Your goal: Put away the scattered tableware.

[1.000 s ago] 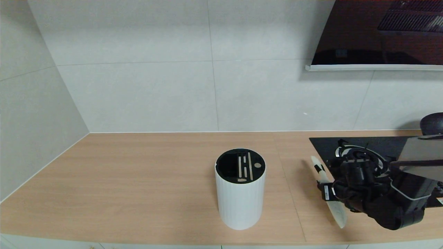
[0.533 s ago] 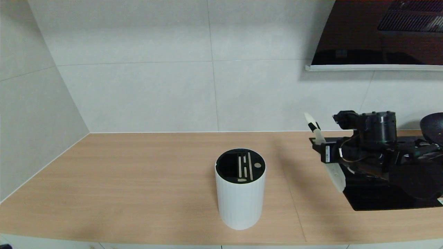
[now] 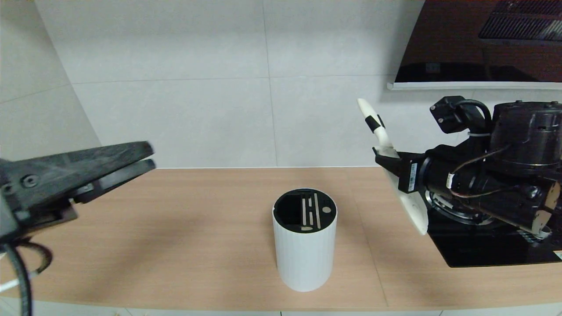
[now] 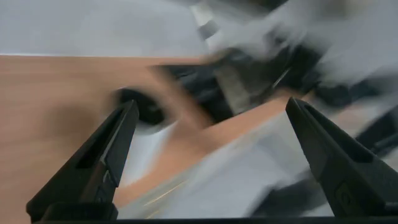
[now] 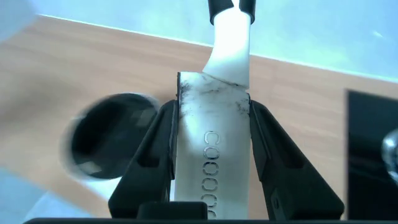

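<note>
Knife (image 3: 413, 210) in the air, clamped in the right end effector (image 3: 390, 160), well to the right of the white holder (image 3: 304, 254).
White, with a black band on its handle, the knife hangs tilted, handle up toward the tiled wall and blade slanting down over the line where the wooden worktop (image 3: 175, 219) meets the black cooktop (image 3: 483, 250); in the right wrist view both fingers grip the blade by its long edges just below the handle. The cylindrical holder stands upright near the worktop's front edge, its black slotted top facing up. The left end effector (image 4: 211, 112) hovers above the worktop's left part, holding nothing, fingers spread wide apart, far from the holder.
</note>
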You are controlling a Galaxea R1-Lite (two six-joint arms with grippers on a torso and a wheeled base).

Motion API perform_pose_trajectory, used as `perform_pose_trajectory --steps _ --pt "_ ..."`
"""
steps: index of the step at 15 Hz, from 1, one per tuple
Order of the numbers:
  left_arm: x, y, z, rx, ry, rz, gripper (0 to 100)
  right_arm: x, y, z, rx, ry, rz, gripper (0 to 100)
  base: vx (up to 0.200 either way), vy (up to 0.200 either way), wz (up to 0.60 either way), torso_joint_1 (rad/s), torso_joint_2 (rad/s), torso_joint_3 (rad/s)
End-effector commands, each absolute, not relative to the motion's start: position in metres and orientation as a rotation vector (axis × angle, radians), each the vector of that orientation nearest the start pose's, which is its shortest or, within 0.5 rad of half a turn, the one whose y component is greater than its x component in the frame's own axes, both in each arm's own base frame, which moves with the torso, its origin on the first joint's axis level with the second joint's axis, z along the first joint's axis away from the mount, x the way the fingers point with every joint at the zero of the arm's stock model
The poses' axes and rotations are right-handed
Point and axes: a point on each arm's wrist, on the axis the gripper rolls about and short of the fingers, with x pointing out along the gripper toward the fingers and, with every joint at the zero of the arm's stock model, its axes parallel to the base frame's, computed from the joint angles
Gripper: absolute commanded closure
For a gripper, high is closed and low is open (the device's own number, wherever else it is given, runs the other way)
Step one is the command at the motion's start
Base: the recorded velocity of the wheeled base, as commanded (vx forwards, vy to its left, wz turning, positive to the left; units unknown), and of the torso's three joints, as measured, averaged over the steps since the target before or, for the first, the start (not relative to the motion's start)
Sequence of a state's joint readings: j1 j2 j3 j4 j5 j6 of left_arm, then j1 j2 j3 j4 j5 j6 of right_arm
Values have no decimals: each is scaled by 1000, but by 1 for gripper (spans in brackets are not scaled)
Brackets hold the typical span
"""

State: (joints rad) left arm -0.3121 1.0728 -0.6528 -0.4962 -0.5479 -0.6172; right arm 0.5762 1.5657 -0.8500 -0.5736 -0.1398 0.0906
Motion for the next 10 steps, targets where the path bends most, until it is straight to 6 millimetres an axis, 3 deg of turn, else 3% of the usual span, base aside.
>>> perform_pose_trajectory --steps 1,5,6,8,10 --pt "184 -98 237 -659 359 -934 0 218 158 240 53 113 495 100 0 0 0 0 0 0" --pt "200 -119 224 -693 337 -894 0 192 189 236 106 154 638 100 0 0 0 0 0 0" --pt "201 -136 221 -698 319 -870 0 187 198 233 103 162 668 100 0 0 0 0 0 0" --pt "207 -157 213 -706 276 -825 0 187 204 227 94 180 681 100 0 0 0 0 0 0" --pt "214 -165 207 -700 237 -807 0 186 216 219 86 198 693 100 0 0 0 0 0 0"
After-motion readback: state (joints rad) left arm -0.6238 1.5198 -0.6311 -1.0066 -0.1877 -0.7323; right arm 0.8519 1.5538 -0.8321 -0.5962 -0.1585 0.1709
